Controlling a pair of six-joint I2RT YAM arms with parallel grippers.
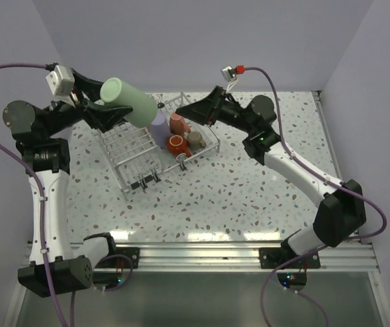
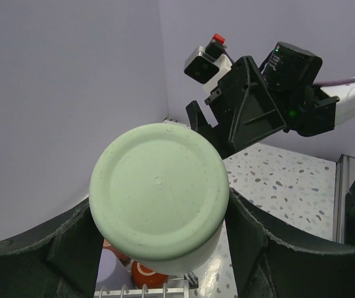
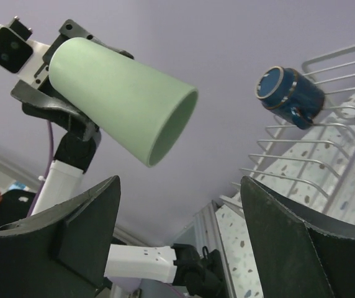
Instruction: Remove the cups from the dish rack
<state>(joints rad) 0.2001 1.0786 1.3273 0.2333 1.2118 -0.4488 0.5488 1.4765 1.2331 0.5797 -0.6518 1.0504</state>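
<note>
My left gripper (image 1: pixel 115 109) is shut on the large mint-green cup (image 1: pixel 130 102) and holds it tilted in the air above the dish rack (image 1: pixel 133 170). In the left wrist view the cup's base (image 2: pixel 159 189) sits between my fingers (image 2: pixel 72 248). A lavender cup (image 1: pixel 159 127), a salmon cup (image 1: pixel 179 122), an orange-red cup (image 1: pixel 175 144) and a beige cup (image 1: pixel 196 139) sit in the rack's right section. My right gripper (image 1: pixel 185 109) is open and empty over the rack's far edge, facing the mint cup (image 3: pixel 121 99). A dark blue cup (image 3: pixel 289 92) hangs on the rack wires (image 3: pixel 326 143).
The rack stands on a speckled white table (image 1: pixel 249 197), with purple walls at the back and sides. A metal rail (image 1: pixel 202 252) runs along the near edge. My two grippers are close together above the rack; the right one (image 2: pixel 246 105) shows in the left wrist view.
</note>
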